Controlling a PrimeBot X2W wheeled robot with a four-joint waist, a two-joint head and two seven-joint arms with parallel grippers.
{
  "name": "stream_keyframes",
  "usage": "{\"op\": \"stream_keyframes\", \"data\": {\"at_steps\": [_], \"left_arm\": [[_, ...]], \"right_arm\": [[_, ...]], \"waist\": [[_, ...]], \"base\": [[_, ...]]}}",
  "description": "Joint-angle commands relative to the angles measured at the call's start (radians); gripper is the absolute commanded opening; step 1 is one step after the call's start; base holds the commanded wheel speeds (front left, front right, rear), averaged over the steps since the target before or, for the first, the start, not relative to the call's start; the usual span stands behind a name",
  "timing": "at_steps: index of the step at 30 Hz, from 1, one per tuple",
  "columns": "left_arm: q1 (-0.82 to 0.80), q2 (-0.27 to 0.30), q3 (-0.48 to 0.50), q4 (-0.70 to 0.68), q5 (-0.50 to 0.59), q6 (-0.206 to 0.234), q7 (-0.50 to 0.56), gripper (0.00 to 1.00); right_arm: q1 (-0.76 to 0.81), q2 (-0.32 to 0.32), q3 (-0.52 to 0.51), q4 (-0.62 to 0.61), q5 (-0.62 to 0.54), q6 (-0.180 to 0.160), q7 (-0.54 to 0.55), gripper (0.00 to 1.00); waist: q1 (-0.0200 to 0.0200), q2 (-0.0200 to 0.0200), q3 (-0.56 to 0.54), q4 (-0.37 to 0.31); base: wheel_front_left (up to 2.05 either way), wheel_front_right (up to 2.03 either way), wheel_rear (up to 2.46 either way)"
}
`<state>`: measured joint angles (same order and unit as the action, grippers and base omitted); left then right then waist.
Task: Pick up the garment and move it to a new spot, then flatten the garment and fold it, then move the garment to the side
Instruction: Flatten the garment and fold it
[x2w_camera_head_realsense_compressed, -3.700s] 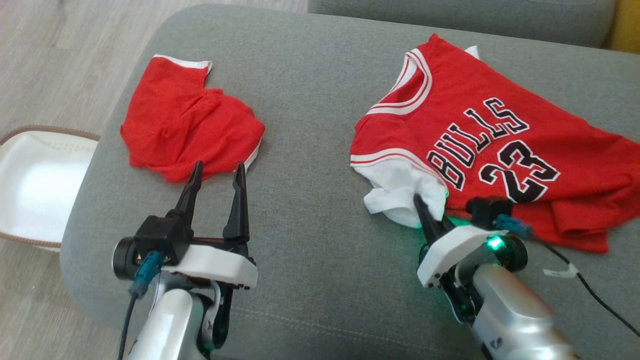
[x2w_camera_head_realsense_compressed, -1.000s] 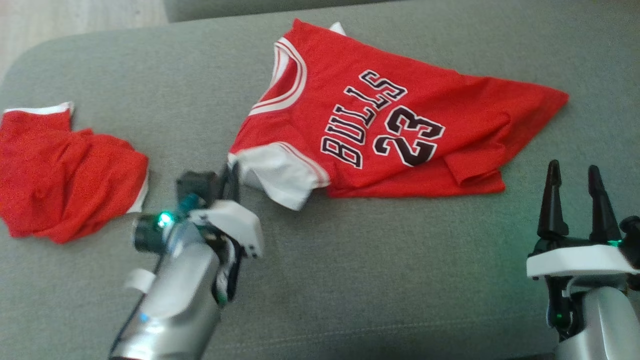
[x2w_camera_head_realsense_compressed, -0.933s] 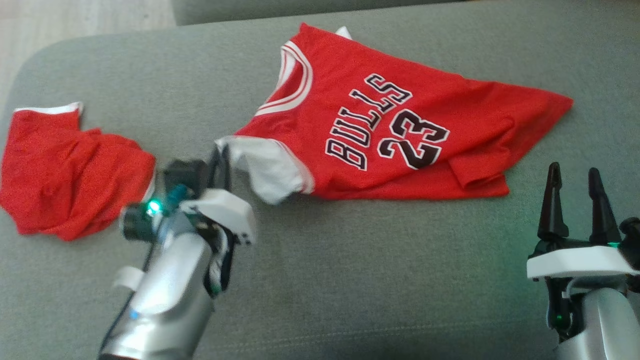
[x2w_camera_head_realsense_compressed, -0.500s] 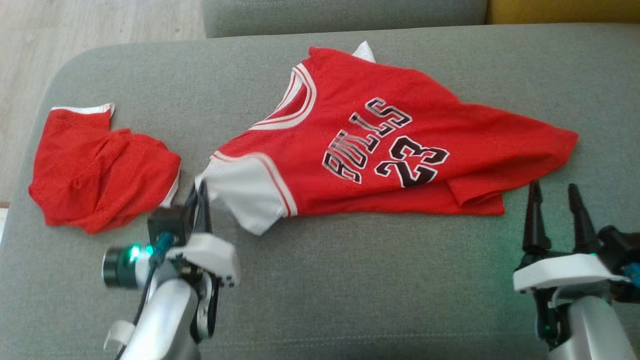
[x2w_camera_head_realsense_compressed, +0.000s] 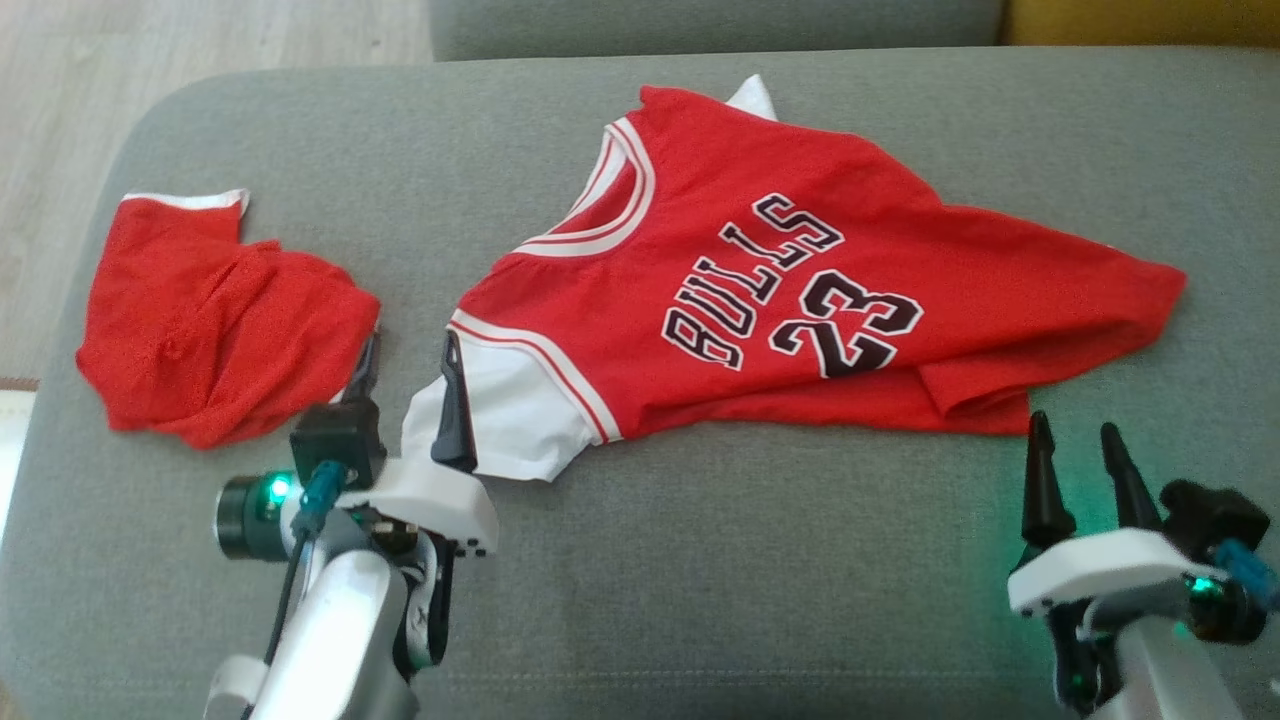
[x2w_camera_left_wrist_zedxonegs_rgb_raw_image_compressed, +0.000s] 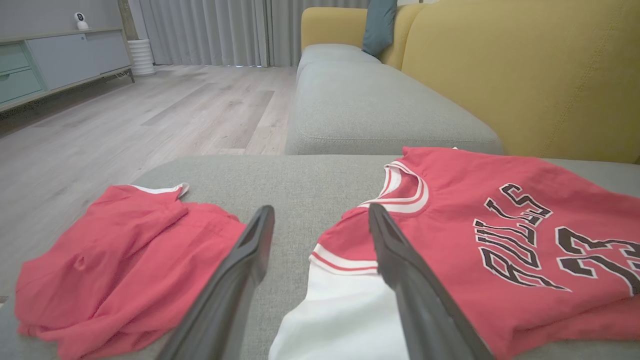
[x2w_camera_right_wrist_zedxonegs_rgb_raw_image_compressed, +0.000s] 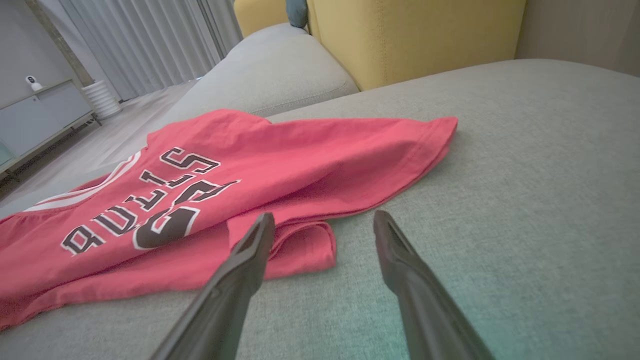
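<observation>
The garment is a red jersey (x2w_camera_head_realsense_compressed: 800, 280) with "BULLS 23" on it and a white sleeve (x2w_camera_head_realsense_compressed: 510, 420). It lies spread, with some creases, on the grey sofa cushion (x2w_camera_head_realsense_compressed: 700, 560). My left gripper (x2w_camera_head_realsense_compressed: 411, 342) stands open at the sleeve's left end, its right finger over the white cloth and holding nothing. The left wrist view shows the sleeve (x2w_camera_left_wrist_zedxonegs_rgb_raw_image_compressed: 340, 310) lying loose under and between the left gripper (x2w_camera_left_wrist_zedxonegs_rgb_raw_image_compressed: 320, 210) fingers. My right gripper (x2w_camera_head_realsense_compressed: 1071, 425) is open just in front of the jersey's folded-over hem corner (x2w_camera_right_wrist_zedxonegs_rgb_raw_image_compressed: 300, 245), apart from it.
A second red garment (x2w_camera_head_realsense_compressed: 220, 310) lies crumpled at the cushion's left end, close to my left gripper. A yellow sofa back (x2w_camera_left_wrist_zedxonegs_rgb_raw_image_compressed: 500, 65) and another grey seat (x2w_camera_left_wrist_zedxonegs_rgb_raw_image_compressed: 370, 110) stand behind. Wooden floor (x2w_camera_head_realsense_compressed: 200, 40) lies beyond the cushion's left edge.
My left gripper has opened and let go of the white sleeve, which now rests on the cushion. The right gripper stays open. The head view has shifted a little.
</observation>
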<state>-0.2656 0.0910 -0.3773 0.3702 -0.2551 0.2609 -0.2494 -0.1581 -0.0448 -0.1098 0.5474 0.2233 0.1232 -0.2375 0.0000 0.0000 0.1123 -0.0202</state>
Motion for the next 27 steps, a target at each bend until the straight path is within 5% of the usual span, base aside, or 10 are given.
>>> {"op": "stream_keyframes", "data": {"at_steps": [1, 21, 23, 27], "left_arm": [[-0.020, 0.007, 0.036, -0.036, 0.009, -0.006, -0.012, 1.00], [-0.023, -0.030, 0.066, -0.070, 0.051, -0.061, -0.012, 1.00], [-0.023, -0.032, 0.069, -0.071, 0.055, -0.065, -0.012, 1.00], [-0.025, -0.034, 0.076, -0.071, 0.059, -0.069, -0.012, 1.00]], "right_arm": [[-0.062, -0.005, 0.013, -0.017, 0.002, 0.008, -0.004, 1.00], [-0.455, -0.005, -0.148, 0.597, 0.000, 0.008, -0.001, 1.00], [-0.488, -0.005, -0.144, 0.631, -0.001, 0.008, -0.013, 0.00], [-0.530, -0.005, -0.160, 0.586, -0.063, 0.008, -0.023, 0.00]], "waist": [[0.0000, 0.0000, 0.002, 0.008], [0.0000, 0.0000, 0.054, 0.067], [0.0000, 0.0000, 0.060, 0.067], [0.0000, 0.0000, 0.067, 0.065]], "base": [[0.00, 0.00, 0.00], [0.00, 0.00, 0.00], [0.00, 0.00, 0.00], [0.00, 0.00, 0.00]]}}
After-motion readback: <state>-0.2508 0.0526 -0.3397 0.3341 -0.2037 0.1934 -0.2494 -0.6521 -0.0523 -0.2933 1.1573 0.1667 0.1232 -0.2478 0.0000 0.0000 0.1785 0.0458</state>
